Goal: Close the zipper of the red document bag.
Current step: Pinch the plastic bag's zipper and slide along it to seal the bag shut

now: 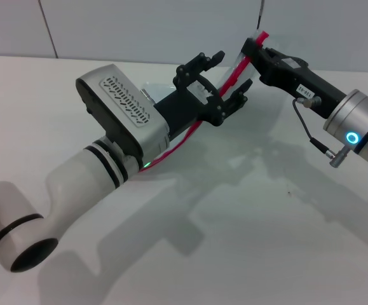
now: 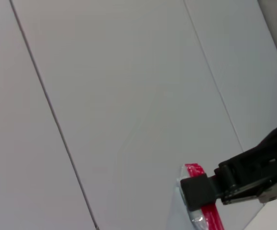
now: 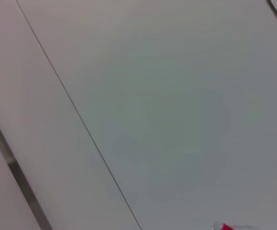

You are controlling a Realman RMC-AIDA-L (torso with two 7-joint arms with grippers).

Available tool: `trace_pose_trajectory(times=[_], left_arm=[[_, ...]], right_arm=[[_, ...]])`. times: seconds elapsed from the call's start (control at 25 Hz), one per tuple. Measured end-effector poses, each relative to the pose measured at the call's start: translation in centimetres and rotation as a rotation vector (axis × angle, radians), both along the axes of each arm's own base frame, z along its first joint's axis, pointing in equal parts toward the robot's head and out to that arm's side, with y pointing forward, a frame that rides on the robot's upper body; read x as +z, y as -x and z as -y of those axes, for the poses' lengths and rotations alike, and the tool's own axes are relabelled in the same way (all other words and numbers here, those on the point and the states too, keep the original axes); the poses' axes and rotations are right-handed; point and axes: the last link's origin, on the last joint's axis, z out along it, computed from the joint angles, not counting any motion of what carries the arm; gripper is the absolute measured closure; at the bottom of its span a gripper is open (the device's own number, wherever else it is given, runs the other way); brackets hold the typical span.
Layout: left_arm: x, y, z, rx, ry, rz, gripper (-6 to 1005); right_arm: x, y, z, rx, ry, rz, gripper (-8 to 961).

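Observation:
The red document bag (image 1: pixel 242 63) is held up off the white table, its clear plastic hard to make out. Its zipper (image 1: pixel 184 141) shows as a bright red strip slanting from beside the left wrist up to the far right. My right gripper (image 1: pixel 255 46) is shut on the upper end of that strip; in the left wrist view its black finger (image 2: pixel 198 190) clamps across the zipper (image 2: pixel 214 218). My left gripper (image 1: pixel 232 74) is open, one finger on either side of the strip, just below the right gripper. The zipper's slider is not visible.
The white table (image 1: pixel 266 241) spreads out under both arms. A pale panelled wall (image 1: pixel 139 28) with thin seams stands behind it. A black cable (image 1: pixel 311 136) loops off the right wrist. In the right wrist view only the wall and a red sliver of the zipper (image 3: pixel 224 226) show.

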Motion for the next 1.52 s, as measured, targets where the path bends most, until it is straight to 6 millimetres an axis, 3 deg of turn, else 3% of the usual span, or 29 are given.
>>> trace_pose_trajectory(times=[0.24, 0.44, 0.88, 1.52], left_arm=[[-0.17, 0.00, 0.21, -0.013, -0.003, -0.017, 308], [-0.16, 0.08, 0.25, -0.010, -0.004, -0.016, 441], [-0.20, 0.15, 0.34, -0.020, -0.021, -0.035, 623], [-0.71, 0.00, 0.94, -0.052, -0.050, -0.081, 688]], right_arm=[[0.00, 0.00, 0.00, 0.000, 0.000, 0.000, 939], [0.00, 0.00, 0.00, 0.000, 0.000, 0.000, 939], [-0.02, -0.05, -0.04, -0.004, 0.000, 0.002, 939], [-0.09, -0.32, -0.21, -0.025, -0.002, 0.013, 939]])
